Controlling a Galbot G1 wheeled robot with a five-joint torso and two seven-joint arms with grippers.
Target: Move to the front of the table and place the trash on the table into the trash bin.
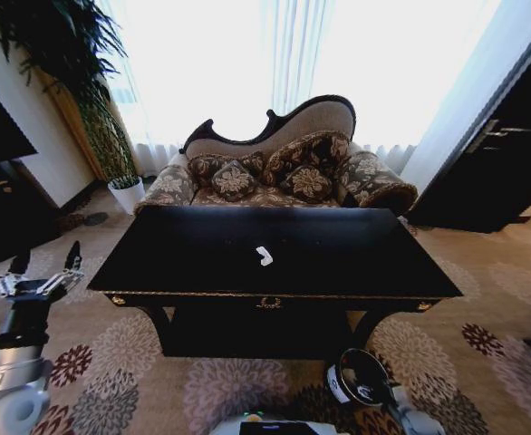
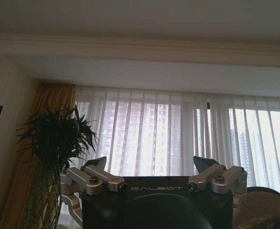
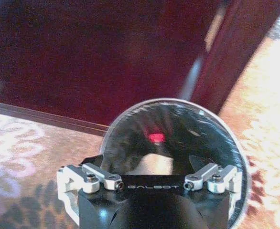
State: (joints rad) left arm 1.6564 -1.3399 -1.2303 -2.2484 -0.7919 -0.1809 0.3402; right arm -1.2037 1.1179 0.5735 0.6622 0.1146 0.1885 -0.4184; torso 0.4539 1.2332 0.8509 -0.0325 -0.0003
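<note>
Currently lying on the table, near its middle: one white paper scrap. Trash bin standing on the carpet at the table's front right leg; right gripper hovering spread above its mouth. Left gripper pointing upward, fingers apart, left of the table.
</note>
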